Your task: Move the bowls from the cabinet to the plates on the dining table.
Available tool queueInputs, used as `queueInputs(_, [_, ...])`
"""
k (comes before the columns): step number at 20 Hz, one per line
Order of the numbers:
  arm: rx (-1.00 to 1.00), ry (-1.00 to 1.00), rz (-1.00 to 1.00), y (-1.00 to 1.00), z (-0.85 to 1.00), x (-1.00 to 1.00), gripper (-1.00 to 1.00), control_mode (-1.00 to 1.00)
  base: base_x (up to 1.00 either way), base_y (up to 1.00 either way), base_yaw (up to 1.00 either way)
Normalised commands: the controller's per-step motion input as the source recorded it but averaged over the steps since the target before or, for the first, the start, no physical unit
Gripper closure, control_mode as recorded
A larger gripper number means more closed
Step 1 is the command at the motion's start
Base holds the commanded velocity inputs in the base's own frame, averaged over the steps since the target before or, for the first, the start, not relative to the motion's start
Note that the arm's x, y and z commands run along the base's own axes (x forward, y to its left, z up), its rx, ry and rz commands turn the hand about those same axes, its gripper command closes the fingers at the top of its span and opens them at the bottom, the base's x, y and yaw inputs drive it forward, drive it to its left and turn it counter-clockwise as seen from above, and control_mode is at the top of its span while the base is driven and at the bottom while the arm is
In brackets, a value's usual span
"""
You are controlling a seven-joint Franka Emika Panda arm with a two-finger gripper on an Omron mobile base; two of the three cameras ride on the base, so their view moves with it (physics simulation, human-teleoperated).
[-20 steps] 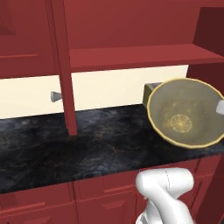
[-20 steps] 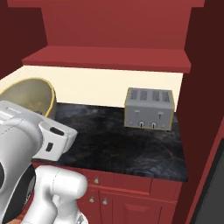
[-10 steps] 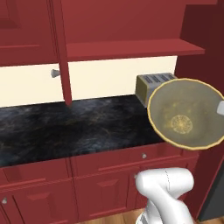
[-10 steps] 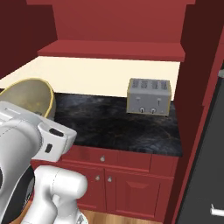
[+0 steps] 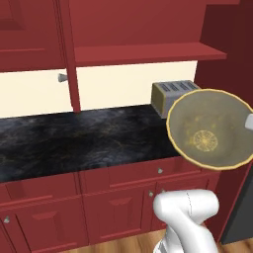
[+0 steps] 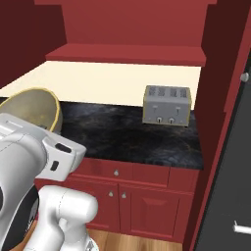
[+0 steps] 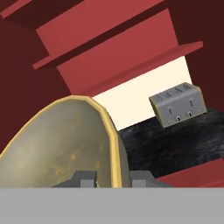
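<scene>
The jaws are clamped on the rim of the olive bowl [image 7: 65, 144], one fingertip inside the wall and one outside; the gripper [image 7: 113, 177] carries it tipped on edge in the air, in front of the black counter [image 5: 74, 143] and near the toaster [image 6: 166, 104]. It looks rigid, smooth and likely breakable, so a thin-rim pinch may slip or swing.
</scene>
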Motion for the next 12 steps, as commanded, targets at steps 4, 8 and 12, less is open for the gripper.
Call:
queueInputs(4, [0.00, 0.00, 0.00, 0.00, 0.00, 0.00, 1.00, 1.00, -0.11, -0.14, -0.03])
queueInputs(8, [0.00, 0.00, 0.00, 0.00, 0.00, 0.00, 1.00, 1.00, -0.21, -0.31, -0.12])
queueInputs(12, [0.00, 0.00, 0.00, 0.00, 0.00, 0.00, 1.00, 1.00, -0.25, -0.36, -0.14])
